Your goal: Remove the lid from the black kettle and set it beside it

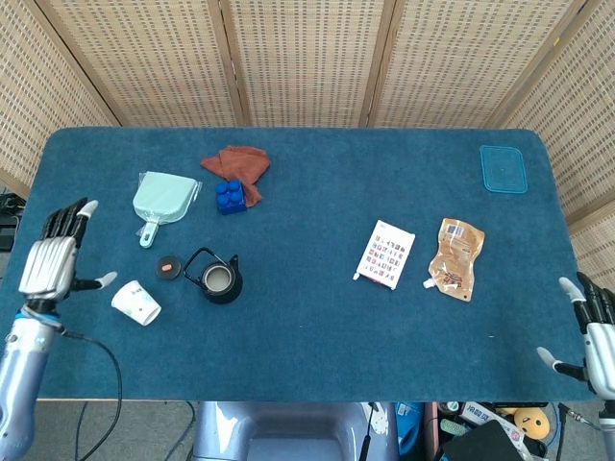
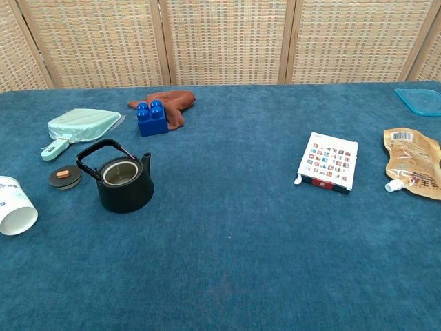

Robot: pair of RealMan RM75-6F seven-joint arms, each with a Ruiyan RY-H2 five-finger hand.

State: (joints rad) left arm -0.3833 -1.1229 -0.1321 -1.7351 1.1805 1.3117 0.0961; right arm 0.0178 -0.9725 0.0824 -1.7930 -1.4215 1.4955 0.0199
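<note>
The black kettle [image 1: 220,279] [image 2: 123,183] stands uncovered on the blue table, its handle up and its mouth bare. Its round dark lid [image 1: 169,266] [image 2: 65,176] with a brown knob lies flat on the cloth just left of the kettle, apart from it. My left hand [image 1: 53,259] hovers at the table's left edge with fingers spread and nothing in it, well left of the lid; the chest view does not show it. My right hand [image 1: 594,329] hangs off the front right corner, fingers apart and empty.
A white paper cup [image 1: 135,302] [image 2: 14,214] lies on its side in front of the lid. A mint dustpan [image 1: 163,200], a blue brick [image 1: 229,196] and a rust cloth [image 1: 238,163] sit behind the kettle. A booklet [image 1: 385,254], a pouch [image 1: 456,257] and a blue tray lid [image 1: 504,169] lie on the right.
</note>
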